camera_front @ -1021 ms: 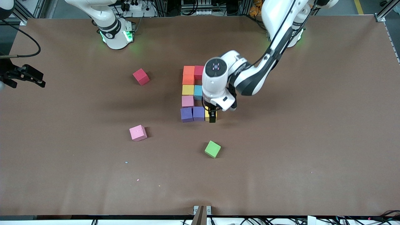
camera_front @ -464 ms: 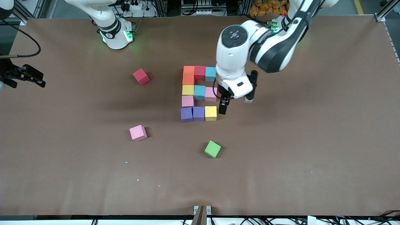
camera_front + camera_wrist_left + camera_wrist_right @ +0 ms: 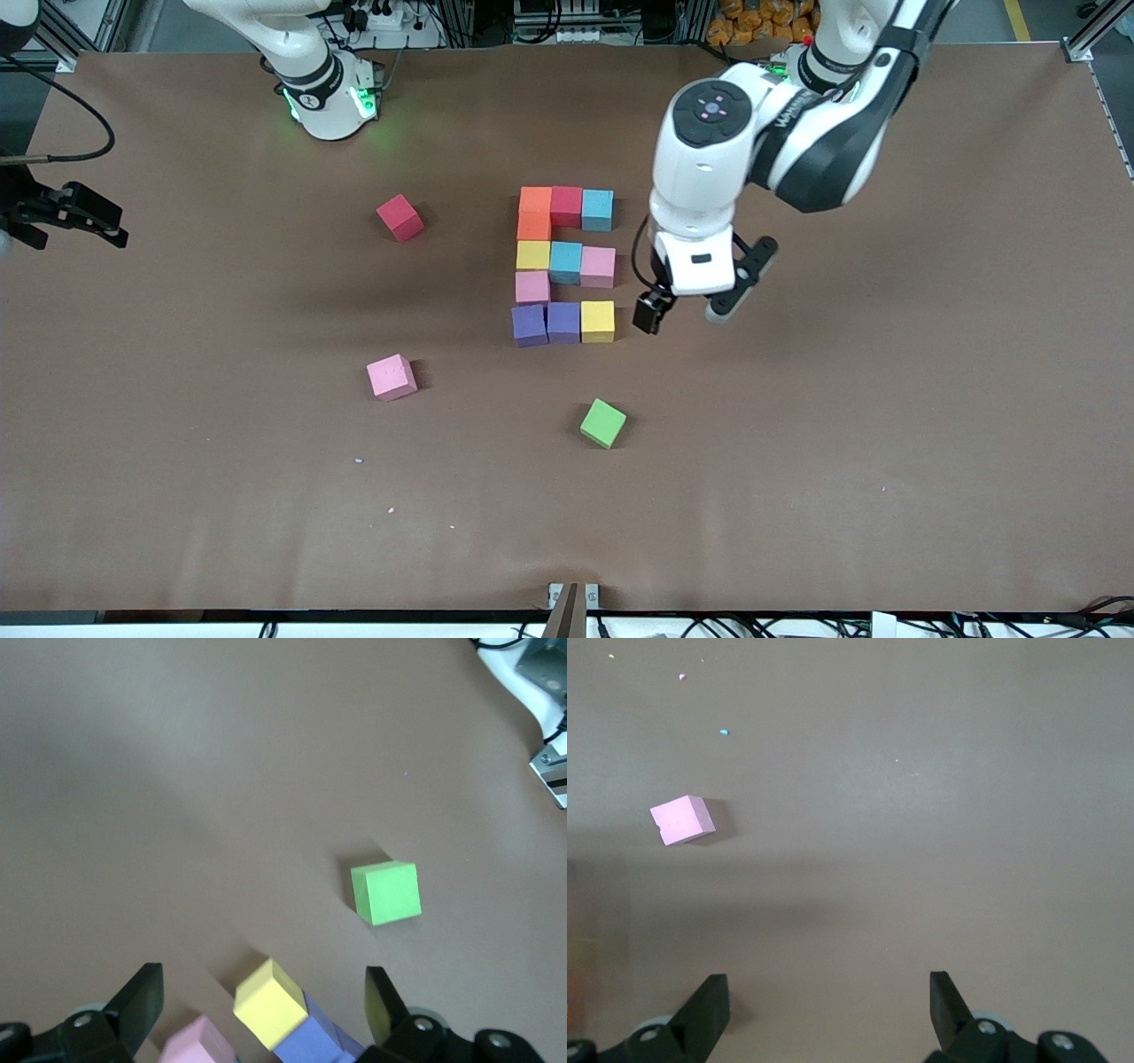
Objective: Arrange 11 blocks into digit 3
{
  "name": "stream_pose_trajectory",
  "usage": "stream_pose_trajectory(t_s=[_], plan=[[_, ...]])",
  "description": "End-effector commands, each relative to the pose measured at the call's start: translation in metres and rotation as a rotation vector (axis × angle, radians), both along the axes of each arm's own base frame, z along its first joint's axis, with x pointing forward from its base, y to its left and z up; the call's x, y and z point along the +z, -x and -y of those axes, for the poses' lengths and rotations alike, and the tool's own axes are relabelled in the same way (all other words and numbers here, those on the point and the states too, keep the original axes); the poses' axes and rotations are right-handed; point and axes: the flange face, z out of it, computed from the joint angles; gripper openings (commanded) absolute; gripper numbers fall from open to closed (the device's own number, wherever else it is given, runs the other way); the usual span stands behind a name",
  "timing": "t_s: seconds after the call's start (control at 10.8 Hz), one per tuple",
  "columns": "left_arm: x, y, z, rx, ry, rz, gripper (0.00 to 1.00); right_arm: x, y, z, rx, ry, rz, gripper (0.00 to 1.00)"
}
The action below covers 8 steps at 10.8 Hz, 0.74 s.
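So the left hand (image 3: 680,312) hangs open and empty over the counter (image 3: 886,354), just beside the yellow block (image 3: 598,321) closing the blocks' (image 3: 563,264) bottom row. The right hand (image 3: 828,1010) waits open at its own end. The digit looks complete to me.

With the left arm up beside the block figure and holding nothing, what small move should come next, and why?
Probably nothing more than lifting the left gripper clear and parking it. Its jaws are open and empty, and the figure already counts eleven blocks in three rows joined by a column. The loose red block, loose pink block and green cube seem spare. The right gripper waits at the table's edge.
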Motion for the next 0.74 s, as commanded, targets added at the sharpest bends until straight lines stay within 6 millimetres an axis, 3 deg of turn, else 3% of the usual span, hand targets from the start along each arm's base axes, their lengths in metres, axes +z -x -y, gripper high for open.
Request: stream_pose_trajectory(t_s=[0.0,0.19,0.56,0.65], plan=[[0.026,-0.002,-0.022,-0.078,-0.040,0.001,1.00,0.021,0.005,0.004,-0.006,0.014,0.007,1.00],[0.060,-0.013,-0.066,-0.192,-0.070,0.013,1.00,0.029,0.005,0.005,-0.009,0.006,-0.005,1.00],[0.104,-0.004,-0.124,-0.349,-0.137,-0.033,1.00,0.033,-0.005,0.004,-0.009,-0.002,-0.083,1.00],[0.119,-0.006,-0.154,-0.380,-0.147,-0.033,1.00,0.033,-0.005,0.000,0.006,-0.010,-0.086,1.00]])
